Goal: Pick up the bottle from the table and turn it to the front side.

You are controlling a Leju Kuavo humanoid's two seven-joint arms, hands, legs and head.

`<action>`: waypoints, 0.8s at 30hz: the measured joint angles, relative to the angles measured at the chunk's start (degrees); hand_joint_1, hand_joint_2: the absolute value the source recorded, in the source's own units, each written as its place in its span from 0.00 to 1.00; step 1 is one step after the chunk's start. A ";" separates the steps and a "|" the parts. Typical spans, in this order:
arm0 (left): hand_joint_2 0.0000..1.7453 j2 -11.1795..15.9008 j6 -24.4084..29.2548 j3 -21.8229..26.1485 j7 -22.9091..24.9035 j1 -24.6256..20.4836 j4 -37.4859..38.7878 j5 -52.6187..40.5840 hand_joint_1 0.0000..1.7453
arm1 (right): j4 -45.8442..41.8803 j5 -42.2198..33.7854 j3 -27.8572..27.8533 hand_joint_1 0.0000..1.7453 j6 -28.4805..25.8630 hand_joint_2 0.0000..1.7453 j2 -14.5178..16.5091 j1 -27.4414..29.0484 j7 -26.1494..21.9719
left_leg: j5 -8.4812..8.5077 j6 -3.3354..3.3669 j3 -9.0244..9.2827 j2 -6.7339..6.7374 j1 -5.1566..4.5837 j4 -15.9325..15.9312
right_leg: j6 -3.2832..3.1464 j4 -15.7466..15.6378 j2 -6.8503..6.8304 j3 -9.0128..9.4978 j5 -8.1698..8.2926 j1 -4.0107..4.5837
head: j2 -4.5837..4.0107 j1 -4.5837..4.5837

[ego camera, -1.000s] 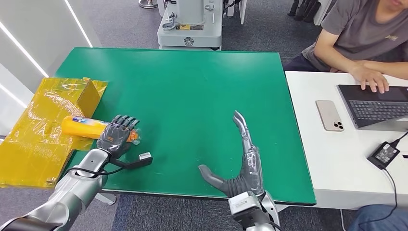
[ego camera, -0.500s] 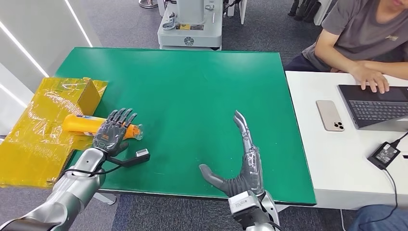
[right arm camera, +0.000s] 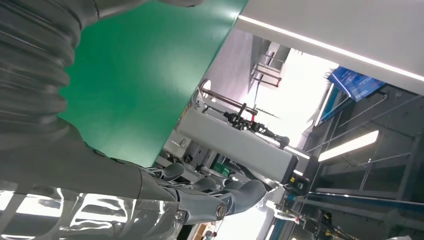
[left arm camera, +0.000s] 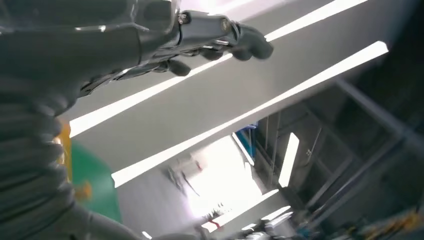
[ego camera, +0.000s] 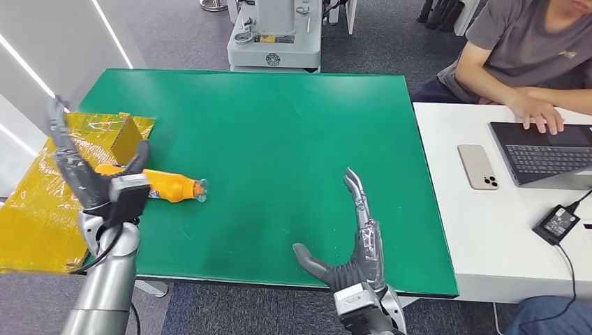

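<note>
Lifted off the bottle [ego camera: 169, 188]: the left hand [ego camera: 87, 174], which lay over it half a second ago, now stands raised at the left edge of the head view, fingers spread, holding nothing. Bottle: orange, lying on its side at the left of the green table [ego camera: 279, 125], cap end pointing right, base against the yellow box [ego camera: 63, 181]. Right hand [ego camera: 352, 237]: lower centre, flat and wide, empty, barely shifted. Person and laptop [ego camera: 544, 150]: upper right, at a white desk.

Left wrist view: left hand's fingers [left arm camera: 225, 37] extended across the upper frame against ceiling lights, nothing between them.

Right wrist view: fingers [right arm camera: 220, 197] open along the lower frame, green table above.

Judgement: bottle released or not yet gripped; pickup outstanding.
</note>
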 joint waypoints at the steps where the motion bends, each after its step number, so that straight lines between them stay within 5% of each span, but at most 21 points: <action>1: 1.00 -0.58 -0.03 -1.41 -0.14 1.17 -3.86 5.60 0.00 | -0.12 0.01 -0.02 0.00 -0.04 1.00 0.00 0.15 0.03 | -0.01 0.01 -0.01 -0.01 0.00 0.00 | 0.01 0.00 -0.02 0.00 -0.01 0.00 | 0.00 0.00; 5: 1.00 -2.39 -2.99 -5.42 -0.42 4.36 -14.11 16.77 0.00 | -0.38 0.02 -0.05 0.00 -0.28 1.00 0.00 0.49 0.13 | -0.04 -0.01 0.01 0.00 0.00 -0.01 | 0.01 -0.01 -0.01 0.03 -0.02 0.00 | 0.00 0.01; 9: 1.00 -4.75 -18.94 -6.27 2.65 7.82 -16.10 32.87 0.00 | -0.68 -0.07 -0.08 0.00 -0.87 1.00 -0.02 0.88 0.36 | -0.07 0.00 0.04 0.00 0.00 -0.01 | 0.00 -0.02 -0.06 0.05 -0.03 -0.01 | 0.00 0.02; 12: 1.00 -6.22 -25.72 -7.62 4.44 10.43 -14.13 35.46 0.00 | -0.66 -0.61 -0.10 0.00 -0.91 1.00 -0.02 0.86 0.28 | -0.07 0.00 0.04 0.02 0.00 -0.01 | -0.01 -0.01 -0.01 0.05 -0.03 -0.01 | 0.00 0.01; 24: 1.00 -8.94 -27.44 -9.67 4.60 13.46 -10.30 35.84 0.00 | -0.27 -1.20 -0.11 0.00 -0.89 1.00 -0.02 0.77 0.06 | -0.08 0.01 0.03 0.00 0.00 -0.01 | -0.02 -0.01 -0.03 0.05 -0.04 0.00 | 0.00 0.01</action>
